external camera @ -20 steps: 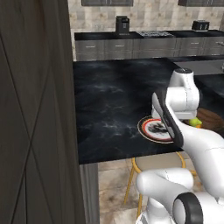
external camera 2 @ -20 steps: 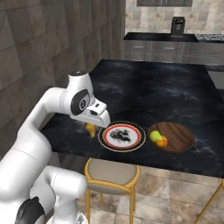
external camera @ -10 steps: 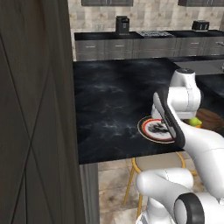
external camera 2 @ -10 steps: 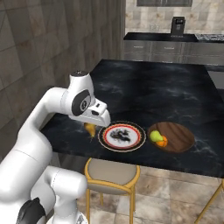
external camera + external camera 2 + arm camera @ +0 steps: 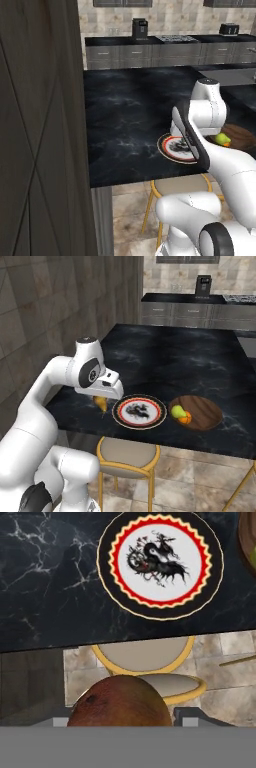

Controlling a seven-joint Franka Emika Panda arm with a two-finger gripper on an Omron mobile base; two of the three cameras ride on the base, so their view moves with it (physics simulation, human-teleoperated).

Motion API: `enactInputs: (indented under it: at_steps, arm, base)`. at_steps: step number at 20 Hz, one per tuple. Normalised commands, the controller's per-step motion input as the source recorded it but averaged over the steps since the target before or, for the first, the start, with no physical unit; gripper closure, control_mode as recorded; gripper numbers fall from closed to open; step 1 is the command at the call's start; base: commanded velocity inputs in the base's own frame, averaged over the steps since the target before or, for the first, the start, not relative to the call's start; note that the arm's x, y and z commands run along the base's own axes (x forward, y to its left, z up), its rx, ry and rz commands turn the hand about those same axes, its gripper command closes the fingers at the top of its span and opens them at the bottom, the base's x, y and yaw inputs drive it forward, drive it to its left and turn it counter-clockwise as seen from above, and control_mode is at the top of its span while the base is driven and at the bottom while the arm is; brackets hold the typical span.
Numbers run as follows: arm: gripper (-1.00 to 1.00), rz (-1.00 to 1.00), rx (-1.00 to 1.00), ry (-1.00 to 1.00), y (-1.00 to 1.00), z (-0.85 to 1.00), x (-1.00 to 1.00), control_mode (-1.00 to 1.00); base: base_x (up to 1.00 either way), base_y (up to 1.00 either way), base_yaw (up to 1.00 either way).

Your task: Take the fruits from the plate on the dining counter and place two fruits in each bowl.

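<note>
Gripper: the gripper [image 5: 120, 722] is closed around a brown fruit [image 5: 120, 704], its finger tips flanking it at the bottom of the hand view; in the right base view it hangs just off the plate's 9 o'clock side, over the counter's near edge.
Plate: the plate [image 5: 120, 417] lies bare of fruit on the dining counter [image 5: 170, 363], close to the near edge.
Wooden bowl: the wooden bowl [image 5: 207, 415] sits just beside the plate at its 3 o'clock and holds a green fruit [image 5: 177, 412] touching an orange fruit [image 5: 186, 417].
Second bowl: cannot be told from these views.
Slip risk: the fruit is round and smooth, so it could squirt out of the grip on a fast swing.
Fall risk: the hand view looks past the counter edge onto a stool [image 5: 150, 667] and floor tiles; a drop here would probably miss the counter.
Bowl room: the wooden bowl still has room beside its two, but where this fruit belongs cannot be told.
Open room: wide bare marble lies at 12 o'clock from the plate.
Edges: a dark wall panel [image 5: 40, 125] stands close on the arm's left.
</note>
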Motion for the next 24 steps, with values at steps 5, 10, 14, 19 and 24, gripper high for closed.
enactInputs:
  at_steps: [5, 10, 14, 19, 24]
  arm:
    - [1.0, 0.0, 0.0, 0.0, 0.0, 0.0, 0.0, 1.0]
    - [1.0, 0.0, 0.0, 0.0, 0.0, 0.0, 0.0, 1.0]
    - [1.0, 0.0, 0.0, 0.0, 0.0, 0.0, 0.0, 1.0]
    - [1.0, 0.0, 0.0, 0.0, 0.0, 0.0, 0.0, 1.0]
    - [1.0, 0.0, 0.0, 0.0, 0.0, 0.0, 0.0, 1.0]
  base:
    - [-0.23, -0.51, -0.02]
    - [-0.37, -0.99, -0.07]
    - [-0.46, -1.0, -0.08]
    - [-0.27, -1.0, -0.07]
    - [-0.03, -1.0, -0.02]
